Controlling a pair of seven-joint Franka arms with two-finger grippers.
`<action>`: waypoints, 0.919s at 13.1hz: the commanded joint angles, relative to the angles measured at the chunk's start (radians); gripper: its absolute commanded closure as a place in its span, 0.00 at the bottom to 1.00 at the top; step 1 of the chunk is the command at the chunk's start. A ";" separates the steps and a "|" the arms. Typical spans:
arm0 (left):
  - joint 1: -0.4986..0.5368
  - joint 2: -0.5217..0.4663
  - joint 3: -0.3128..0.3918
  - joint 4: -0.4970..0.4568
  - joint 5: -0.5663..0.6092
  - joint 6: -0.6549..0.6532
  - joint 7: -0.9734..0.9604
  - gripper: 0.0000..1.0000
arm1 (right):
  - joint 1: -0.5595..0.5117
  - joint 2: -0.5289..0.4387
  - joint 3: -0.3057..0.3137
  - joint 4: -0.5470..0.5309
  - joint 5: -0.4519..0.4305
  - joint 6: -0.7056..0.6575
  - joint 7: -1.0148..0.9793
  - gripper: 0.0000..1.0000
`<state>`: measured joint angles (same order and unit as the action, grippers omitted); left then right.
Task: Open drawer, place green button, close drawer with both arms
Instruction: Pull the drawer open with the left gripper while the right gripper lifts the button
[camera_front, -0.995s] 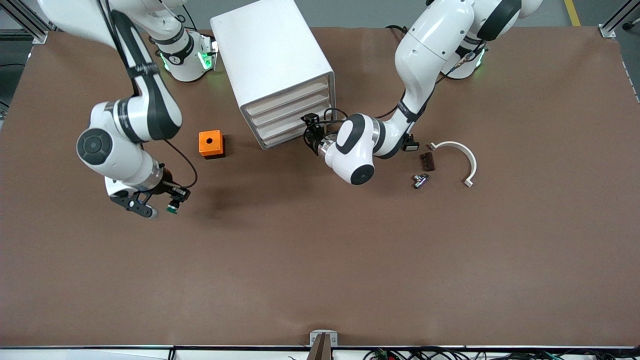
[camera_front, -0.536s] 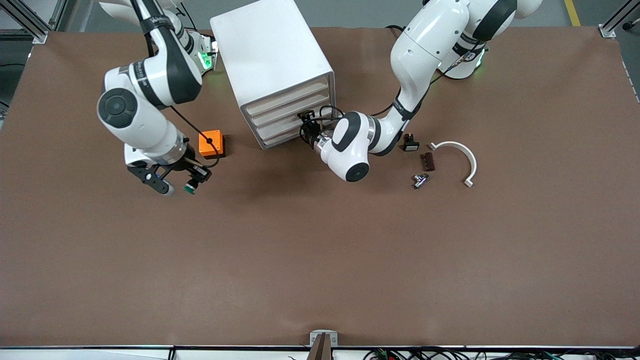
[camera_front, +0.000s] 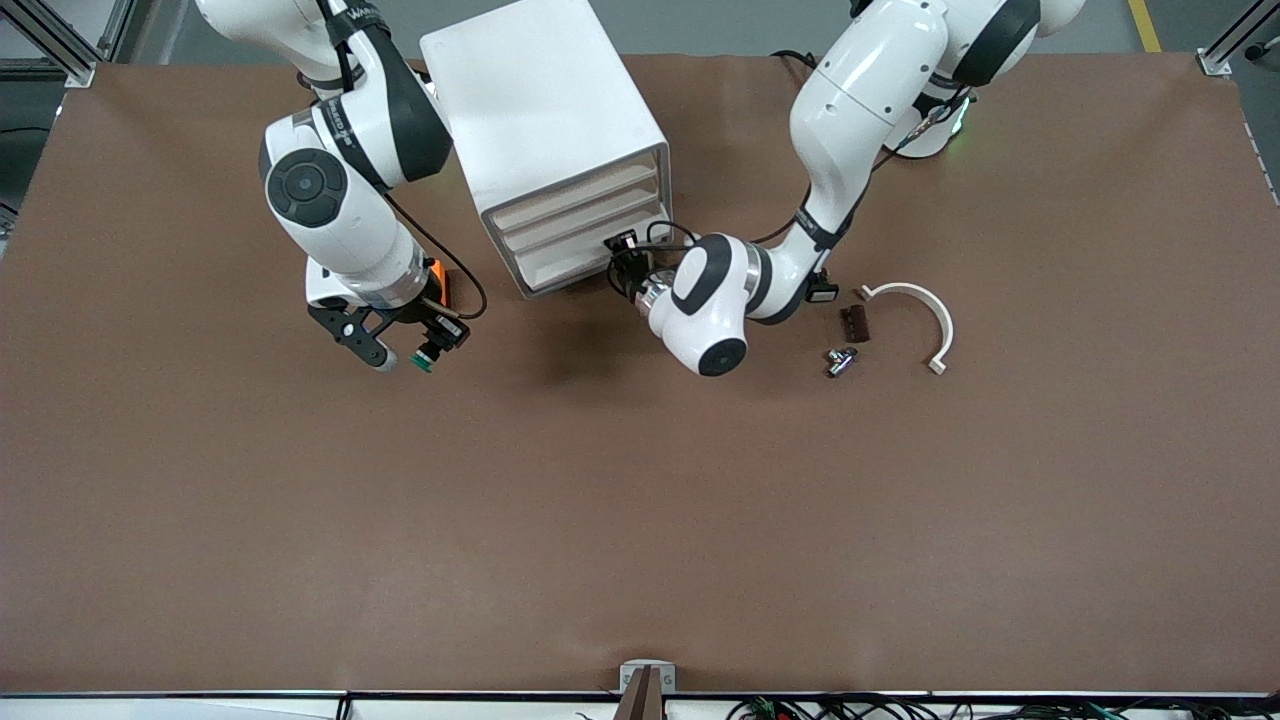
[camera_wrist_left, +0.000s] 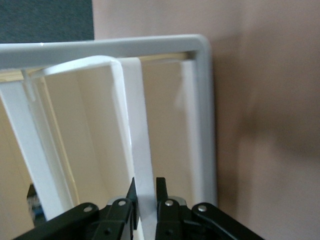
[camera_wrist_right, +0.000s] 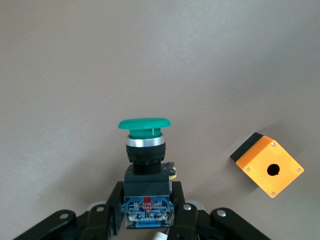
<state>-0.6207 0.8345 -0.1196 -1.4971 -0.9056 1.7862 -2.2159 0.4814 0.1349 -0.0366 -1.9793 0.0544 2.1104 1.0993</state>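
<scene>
The white cabinet (camera_front: 540, 100) stands between the arms' bases. My left gripper (camera_front: 621, 262) is at the front of the third drawer (camera_front: 570, 255). In the left wrist view the left gripper (camera_wrist_left: 145, 192) is shut on the drawer's thin white front lip (camera_wrist_left: 142, 150). My right gripper (camera_front: 412, 352) is over the bare table beside the orange box. It is shut on the button (camera_front: 427, 359). In the right wrist view the right gripper (camera_wrist_right: 147, 205) clamps the button's bluish rear block, and the button's green cap (camera_wrist_right: 145, 123) points away from the gripper.
The orange box with a hole (camera_front: 438, 281) sits beside the cabinet, partly hidden by the right arm; it also shows in the right wrist view (camera_wrist_right: 267, 165). Toward the left arm's end lie a black white-faced part (camera_front: 822, 291), a brown piece (camera_front: 854, 323), a metal fitting (camera_front: 840, 360) and a white curved clamp (camera_front: 930, 320).
My right arm has carried the button from the right arm's end of the table toward the cabinet, past the orange box. My left gripper has stayed at the drawer front, shifting only slightly.
</scene>
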 joint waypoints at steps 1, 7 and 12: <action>0.039 0.015 0.060 0.087 0.042 -0.031 0.010 1.00 | 0.034 0.006 -0.009 0.026 0.002 -0.009 0.068 1.00; 0.096 0.058 0.071 0.136 0.030 0.045 0.171 1.00 | 0.091 0.014 -0.009 0.031 -0.007 0.006 0.152 1.00; 0.095 0.084 0.069 0.138 0.028 0.079 0.208 0.63 | 0.163 0.055 -0.011 0.042 -0.028 0.049 0.290 1.00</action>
<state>-0.5231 0.8756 -0.0632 -1.3996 -0.8988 1.7758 -2.0806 0.6078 0.1597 -0.0369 -1.9668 0.0511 2.1498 1.3215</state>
